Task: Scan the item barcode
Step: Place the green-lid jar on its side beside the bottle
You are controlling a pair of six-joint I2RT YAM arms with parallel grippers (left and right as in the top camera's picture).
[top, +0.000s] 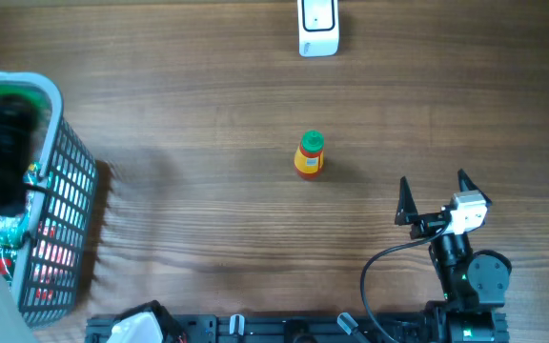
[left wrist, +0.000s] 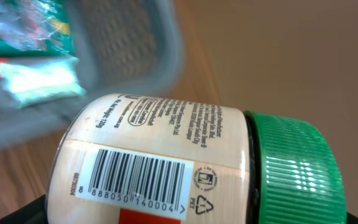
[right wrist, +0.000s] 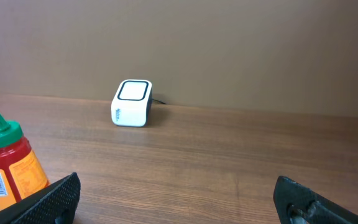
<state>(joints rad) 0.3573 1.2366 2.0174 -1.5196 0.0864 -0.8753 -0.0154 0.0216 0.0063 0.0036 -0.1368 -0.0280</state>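
Fingers first: the left fingers (left wrist: 11,216) show only as dark slivers at the bottom corners of their wrist view. I'd say, not swear, that they are closed around the held bottle (left wrist: 154,168), which lies crosswise above the basket (top: 60,191) at the left edge of the table (top: 208,95). The right fingers (right wrist: 51,198) gape wide and empty near the front-right corner.

That bottle looks like light, stiff plastic with a smooth, slippery label. It is best gripped round the body, leaving the barcode (left wrist: 135,177) bare. Only the left wrist view shows that barcode. Overhead shows the scanner (top: 318,29) at the far edge, well apart from the basket, and a second bottle (top: 310,155) standing mid-table.
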